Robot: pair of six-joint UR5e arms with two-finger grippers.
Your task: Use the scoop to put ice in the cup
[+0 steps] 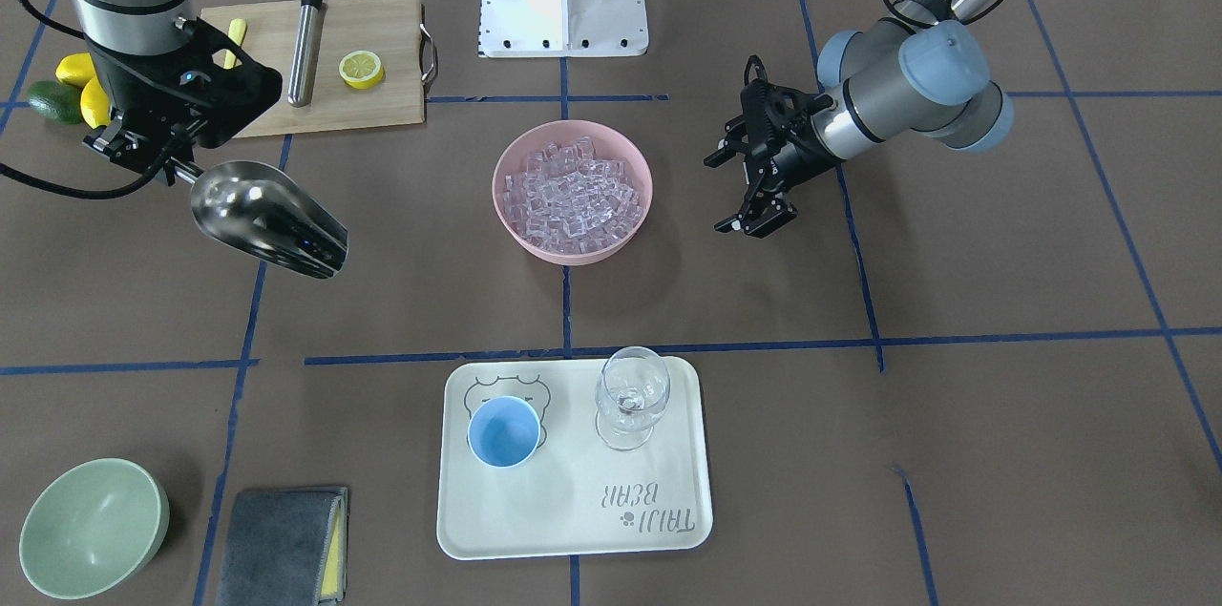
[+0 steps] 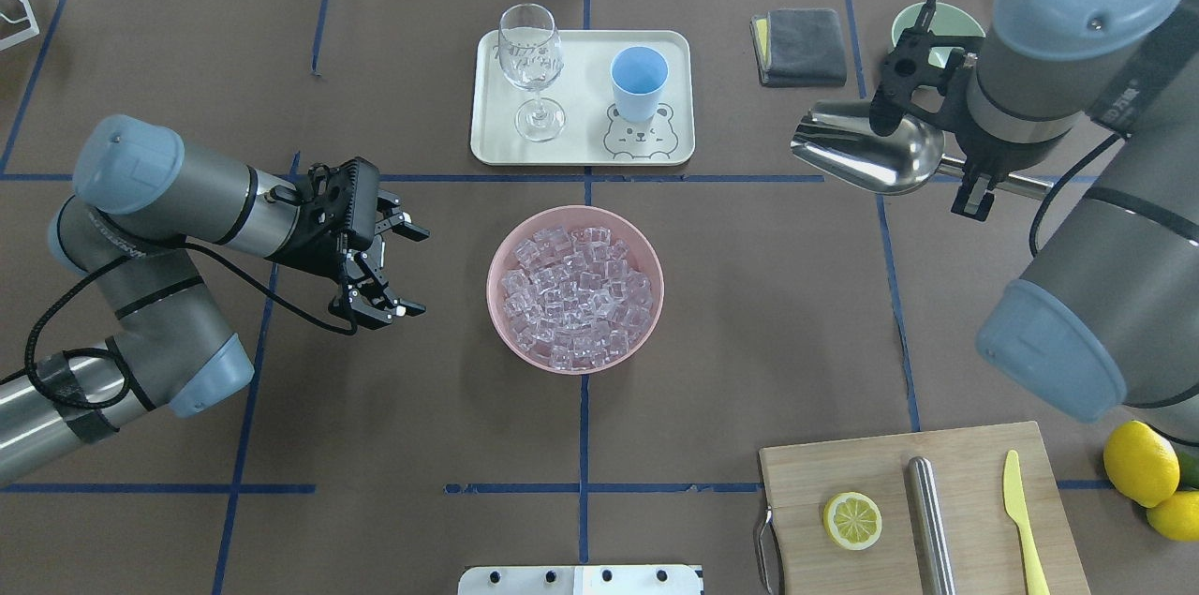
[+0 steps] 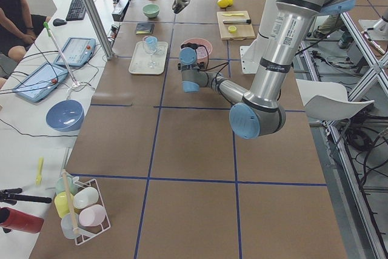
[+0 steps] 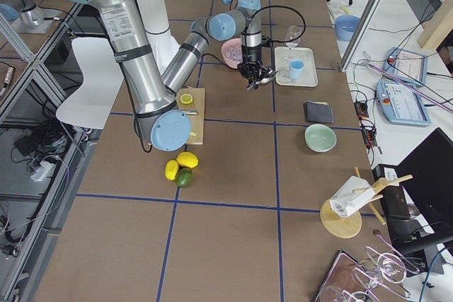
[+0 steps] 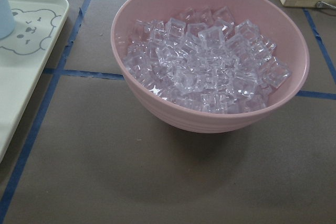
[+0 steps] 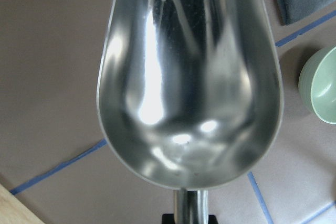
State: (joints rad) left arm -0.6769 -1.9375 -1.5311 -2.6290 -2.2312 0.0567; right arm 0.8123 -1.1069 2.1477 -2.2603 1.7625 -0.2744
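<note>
The ice (image 2: pixel 574 295) is a heap of clear cubes in a pink bowl (image 2: pixel 492 288) at the table's middle; it also shows in the left wrist view (image 5: pixel 205 61). The light-blue cup (image 2: pixel 639 84) stands upright and empty on a cream tray (image 2: pixel 581 122). My right gripper (image 2: pixel 974 171) is shut on the rod handle of the steel scoop (image 2: pixel 866 155) and holds it above the table, to the right of the tray. The scoop's trough (image 6: pixel 189 77) is empty. My left gripper (image 2: pixel 421 270) is open and empty, left of the pink bowl, apart from it.
A clear stemmed glass (image 2: pixel 531 61) stands on the tray beside the cup. A grey cloth (image 2: pixel 801 47) and a pale green bowl (image 1: pixel 91 525) lie beyond the scoop. A cutting board (image 2: pixel 923 501) holds a lemon half, a steel cylinder and a yellow knife.
</note>
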